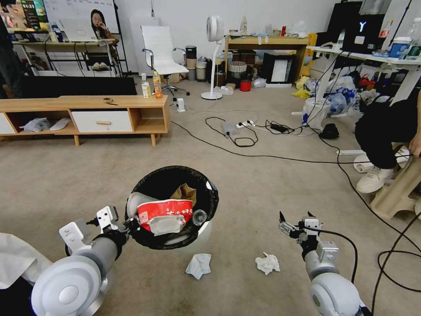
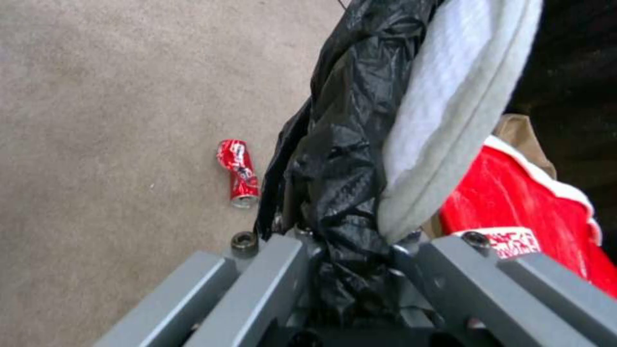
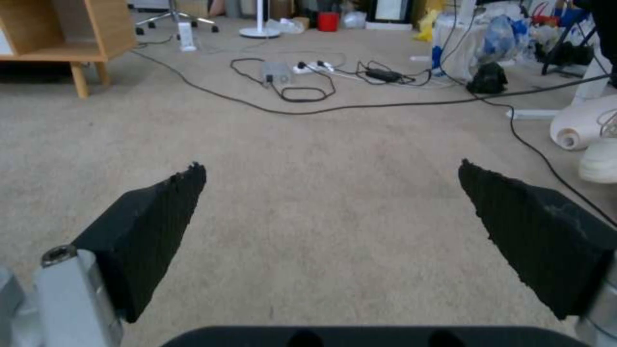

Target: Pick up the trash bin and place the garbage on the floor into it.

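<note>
The trash bin (image 1: 201,236), white with a black liner, hangs tilted above the floor (image 1: 272,188). My left gripper (image 1: 128,224) is shut on its near rim; the left wrist view shows the fingers (image 2: 283,270) clamping the black liner over the rim (image 2: 450,96). Inside lie a red-and-white noodle cup (image 1: 164,210), a brown paper scrap (image 1: 184,192), a small bottle (image 1: 199,216) and a tissue. Garbage on the carpet: two crumpled tissues (image 1: 198,264) (image 1: 267,263) and a crushed red can (image 2: 238,173). My right gripper (image 1: 294,221) hovers open to the right of the bin, over bare carpet (image 3: 331,173).
Black cables (image 1: 245,140) and a power strip cross the carpet ahead. A low wooden cabinet (image 1: 87,116) stands at the left. A seated person's white shoes (image 1: 372,177) and a beige plastic stool are at the right. A fan stand (image 1: 212,94) is farther back.
</note>
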### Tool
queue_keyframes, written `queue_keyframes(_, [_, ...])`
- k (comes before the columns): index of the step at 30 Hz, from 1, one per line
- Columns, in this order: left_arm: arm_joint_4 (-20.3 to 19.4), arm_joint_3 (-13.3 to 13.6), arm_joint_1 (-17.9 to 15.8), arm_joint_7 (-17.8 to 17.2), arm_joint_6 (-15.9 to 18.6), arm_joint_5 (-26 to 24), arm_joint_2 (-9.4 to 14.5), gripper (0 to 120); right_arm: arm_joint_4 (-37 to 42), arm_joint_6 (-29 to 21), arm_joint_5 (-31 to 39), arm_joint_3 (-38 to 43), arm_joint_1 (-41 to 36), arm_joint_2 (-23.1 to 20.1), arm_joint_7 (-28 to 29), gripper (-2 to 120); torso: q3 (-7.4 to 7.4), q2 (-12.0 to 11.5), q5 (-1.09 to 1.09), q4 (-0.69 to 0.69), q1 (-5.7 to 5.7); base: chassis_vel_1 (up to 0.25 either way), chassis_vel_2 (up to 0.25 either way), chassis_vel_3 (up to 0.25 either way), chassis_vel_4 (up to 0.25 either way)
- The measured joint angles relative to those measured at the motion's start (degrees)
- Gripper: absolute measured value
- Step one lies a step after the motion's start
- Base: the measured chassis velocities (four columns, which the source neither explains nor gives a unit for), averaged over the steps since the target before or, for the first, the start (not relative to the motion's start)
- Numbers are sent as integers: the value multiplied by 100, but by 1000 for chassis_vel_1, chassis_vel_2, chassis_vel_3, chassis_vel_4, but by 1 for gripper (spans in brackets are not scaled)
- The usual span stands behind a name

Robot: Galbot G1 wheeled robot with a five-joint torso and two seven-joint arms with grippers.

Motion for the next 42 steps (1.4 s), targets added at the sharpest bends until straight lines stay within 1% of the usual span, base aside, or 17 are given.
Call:
queue_keyframes(9, [3, -7, -9, 0, 0, 7, -4, 4, -29, -31, 15, -28, 59, -2, -31, 100, 0, 0, 1, 0, 0, 5, -5, -6, 3])
queue_keyframes(14, [17, -9, -19, 0, 0, 7, -3, 4, -1, -320, 198, -15, 102, -62, -150, 100, 0, 0, 1, 1, 0, 0, 0, 0, 0])
queue_keyframes(17, [39, -3, -26, 0, 0, 9, -9, 4, 200, -1587, 878, 98, 232, -208, -300, 100, 0, 0, 0, 0, 0, 0, 0, 0, 0])
queue_keyframes(18, [39, -3, -26, 0, 0, 9, -9, 4, 200, -1587, 878, 98, 232, -208, -300, 100, 0, 0, 0, 0, 0, 0, 0, 0, 0])
queue_keyframes(19, [41, 0, -24, 2, 0, 14, -15, 4, 249, -2393, 1255, 140, 351, -230, -267, 100, 0, 1, 1, 0, 0, 0, 0, 0, 0])
queue_keyframes(20, [41, 1, -22, 2, 0, 19, -21, 4, 258, -2862, 1460, 163, 423, -231, -231, 100, 0, 1, 0, 1, 0, 0, 0, 0, 0])
queue_keyframes(21, [41, 1, -22, 2, 0, 19, -21, 4, 258, -2862, 1460, 163, 423, -231, -231, 100, 0, 1, 0, 1, 0, 0, 0, 0, 0])
queue_keyframes(22, [41, -2, -15, 3, 0, 22, -24, 4, 244, -3368, 1678, 177, 513, -231, -219, 100, 1, 1, 0, 2, 0, 0, 0, 0, 0])
queue_keyframes(25, [40, -10, -11, 3, 0, 23, -18, 4, 148, -3483, 1609, 138, 547, -230, -272, 100, 0, 1, 0, 1, 0, 0, 0, 0, 0])
queue_keyframes(27, [40, -20, -7, 5, 0, 24, -5, 4, -85, -3534, 1375, 30, 563, -189, -424, 100, 0, 1, 1, 0, 0, 0, 0, 0, 0])
queue_keyframes(35, [71, -10, -13, 15, 0, 35, -19, 4, -693, -3502, 1205, -166, 699, -44, -792, 100, 0, 1, 0, 0, 0, 0, 0, 0, 0])
queue_keyframes(36, [77, 4, -10, 22, 0, 47, -26, 4, -918, -3425, 1173, -196, 787, -18, -887, 100, 0, 1, 0, 1, 0, 0, 0, 0, 0])
queue_keyframes(37, [77, 4, -10, 22, 0, 47, -26, 4, -918, -3425, 1173, -196, 787, -18, -887, 100, 0, 1, 0, 1, 0, 0, 0, 0, 0])
queue_keyframes(39, [78, 17, 0, 29, 0, 60, -36, 4, -1368, -3147, 1020, -269, 943, 28, -1083, 100, 0, 1, 0, 1, 0, 0, 0, 0, 0])
queue_keyframes(40, [78, 17, 0, 29, 0, 60, -36, 4, -1368, -3147, 1020, -269, 943, 28, -1083, 100, 0, 1, 0, 1, 0, 0, 0, 0, 0])
queue_keyframes(41, [77, 17, 10, 31, 0, 66, -37, 4, -1659, -2926, 891, -311, 1041, 66, -1262, 100, 0, 1, 0, 0, 0, 0, 0, 0, 0])
queue_keyframes(42, [77, 18, 16, 32, 0, 67, -35, 4, -1789, -2858, 843, -328, 1087, 92, -1343, 100, 1, 1, 0, 0, 0, 0, 0, 0, 0])
